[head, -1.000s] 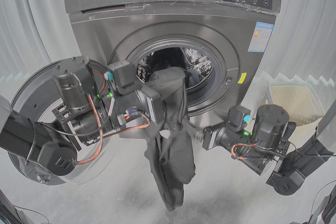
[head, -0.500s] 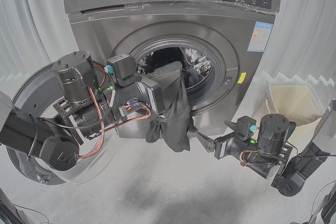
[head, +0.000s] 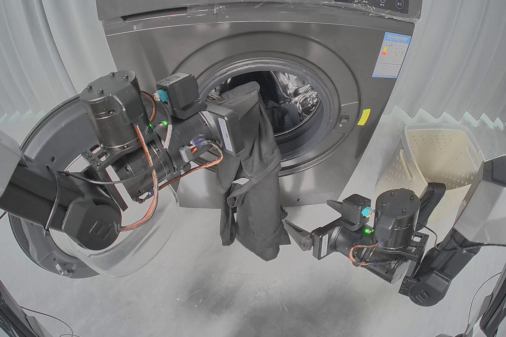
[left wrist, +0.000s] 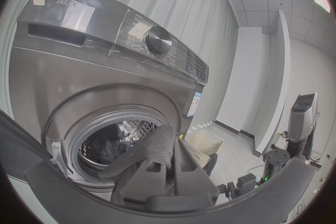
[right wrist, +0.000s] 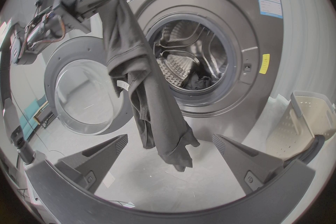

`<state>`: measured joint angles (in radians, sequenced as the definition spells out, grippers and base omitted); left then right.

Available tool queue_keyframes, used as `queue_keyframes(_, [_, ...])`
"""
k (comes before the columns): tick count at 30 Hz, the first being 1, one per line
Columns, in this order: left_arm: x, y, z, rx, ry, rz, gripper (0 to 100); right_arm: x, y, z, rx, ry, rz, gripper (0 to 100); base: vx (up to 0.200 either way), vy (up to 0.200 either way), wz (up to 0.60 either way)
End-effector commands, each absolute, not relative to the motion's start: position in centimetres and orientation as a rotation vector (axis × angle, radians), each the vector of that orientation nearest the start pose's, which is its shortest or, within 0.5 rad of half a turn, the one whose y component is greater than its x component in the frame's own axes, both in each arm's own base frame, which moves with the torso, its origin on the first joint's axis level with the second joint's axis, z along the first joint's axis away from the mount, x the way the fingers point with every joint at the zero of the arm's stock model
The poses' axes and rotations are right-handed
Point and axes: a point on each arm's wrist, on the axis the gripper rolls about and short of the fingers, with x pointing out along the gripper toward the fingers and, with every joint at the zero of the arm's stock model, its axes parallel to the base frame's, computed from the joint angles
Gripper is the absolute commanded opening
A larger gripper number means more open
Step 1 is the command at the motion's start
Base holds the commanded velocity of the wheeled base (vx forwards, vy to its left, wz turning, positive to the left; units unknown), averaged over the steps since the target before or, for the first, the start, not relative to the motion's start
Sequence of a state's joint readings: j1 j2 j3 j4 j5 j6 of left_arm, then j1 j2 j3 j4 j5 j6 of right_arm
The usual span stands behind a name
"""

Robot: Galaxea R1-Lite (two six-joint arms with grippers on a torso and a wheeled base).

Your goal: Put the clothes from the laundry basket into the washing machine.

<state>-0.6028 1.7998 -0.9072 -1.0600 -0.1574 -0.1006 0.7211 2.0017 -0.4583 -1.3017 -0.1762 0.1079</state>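
A dark garment [head: 254,175] is hanging before the washing machine [head: 158,46], its top at the open drum mouth [head: 295,90], its tail dangling below (clear of the floor). The left gripper [left wrist: 172,165] is pinching the cloth beside that opening. The right gripper [head: 295,236] is hovering low before the machine, jaws spread wide and empty, near the hem. The laundry basket [head: 448,159] is leaning at the machine's right

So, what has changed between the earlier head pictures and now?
The right pincer has drawn down and back from the dark garment and hangs open near its lower end. The left pincer has risen a little at the drum opening, lifting the garment's hanging end higher off the floor. Unchanged: left pincer shut on the garment, door open, laundry basket beside the washing machine.
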Motion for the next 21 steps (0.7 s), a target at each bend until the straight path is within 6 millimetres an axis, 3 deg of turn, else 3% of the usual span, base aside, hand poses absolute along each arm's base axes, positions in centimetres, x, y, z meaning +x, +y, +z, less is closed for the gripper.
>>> queue_keyframes(1, [28.0, -19.6, 22.2, -0.136, -0.138, -0.760, 0, 22.7, 21.1, 6.2, -0.013, 0.271, 0.591, 100, 0.000, 0.000, 0.00])
queue_keyframes(13, [28.3, -19.7, 22.6, -0.142, -0.154, -0.736, 0, 23.1, 23.4, 3.5, -0.014, 0.242, 0.784, 100, 0.000, 0.000, 0.00])
queue_keyframes(21, [28.5, -19.8, 23.2, -0.149, -0.173, -0.732, 0, 23.1, 23.7, 2.7, -0.003, 0.252, 0.882, 100, 0.000, 0.000, 0.00])
